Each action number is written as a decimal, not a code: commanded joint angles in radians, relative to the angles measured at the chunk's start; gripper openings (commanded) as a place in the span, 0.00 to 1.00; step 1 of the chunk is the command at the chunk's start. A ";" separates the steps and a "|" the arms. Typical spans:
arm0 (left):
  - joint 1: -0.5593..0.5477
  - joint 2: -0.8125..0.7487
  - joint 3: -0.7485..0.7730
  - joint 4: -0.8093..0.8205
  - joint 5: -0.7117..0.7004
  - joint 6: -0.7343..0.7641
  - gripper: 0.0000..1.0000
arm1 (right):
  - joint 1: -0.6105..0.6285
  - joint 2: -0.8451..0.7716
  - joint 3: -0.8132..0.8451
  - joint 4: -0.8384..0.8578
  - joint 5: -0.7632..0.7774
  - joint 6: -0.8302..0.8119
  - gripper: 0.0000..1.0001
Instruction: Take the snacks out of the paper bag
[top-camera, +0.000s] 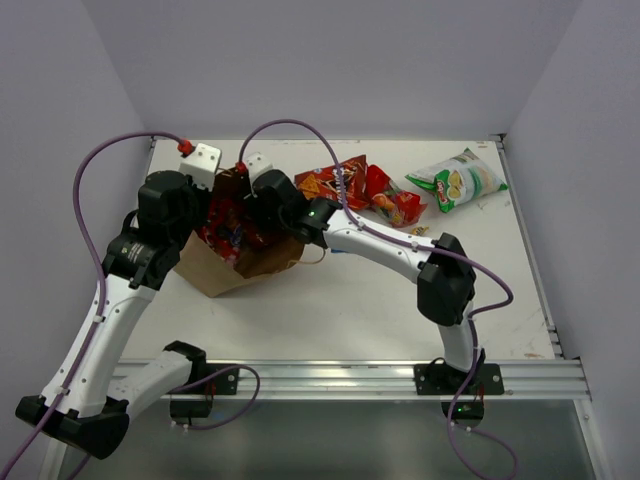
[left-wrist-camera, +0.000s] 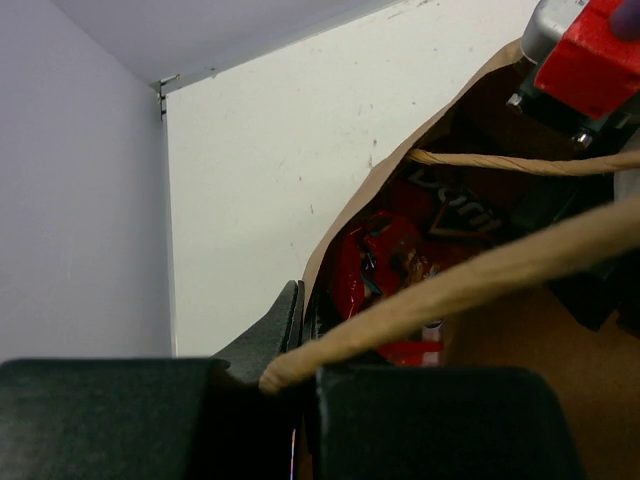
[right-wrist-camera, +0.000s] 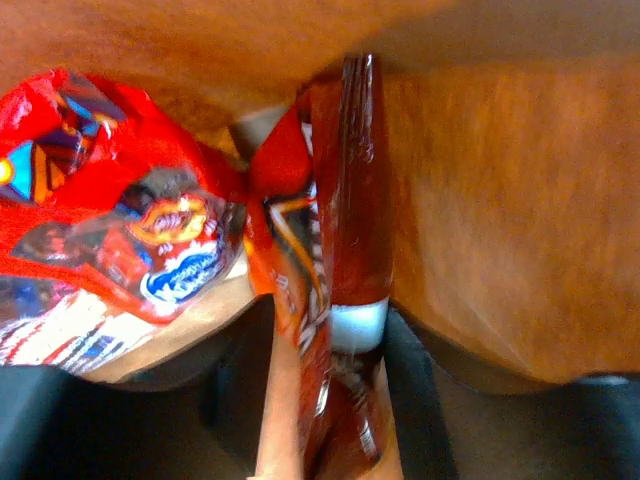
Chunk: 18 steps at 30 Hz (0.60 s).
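The brown paper bag (top-camera: 232, 266) stands upright at the left of the table, mouth up. My left gripper (top-camera: 207, 213) is shut on the bag's rim; in the left wrist view the gripper (left-wrist-camera: 303, 325) pinches the paper edge (left-wrist-camera: 345, 225), with a twisted handle (left-wrist-camera: 470, 280) across it. My right gripper (top-camera: 266, 200) is inside the bag mouth, and in the right wrist view it (right-wrist-camera: 330, 370) is closing on a red-orange Doritos bag (right-wrist-camera: 335, 230). A red cookie bag (right-wrist-camera: 130, 235) lies beside it in the bag.
On the table at the back right lie a Doritos bag (top-camera: 333, 181), a small red bag (top-camera: 395, 205) and a green-white chip bag (top-camera: 460, 180). White walls close the table at the back and both sides. A metal rail (top-camera: 350, 378) runs along the near edge.
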 joint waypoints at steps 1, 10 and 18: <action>0.005 -0.034 0.060 0.129 0.021 -0.014 0.00 | -0.011 -0.009 -0.035 0.135 -0.085 -0.067 0.40; 0.005 -0.014 0.046 0.136 -0.051 -0.022 0.00 | 0.002 -0.174 -0.086 0.209 -0.154 -0.169 0.00; 0.005 0.032 0.057 0.130 -0.184 -0.022 0.00 | 0.064 -0.343 0.064 0.118 -0.214 -0.258 0.00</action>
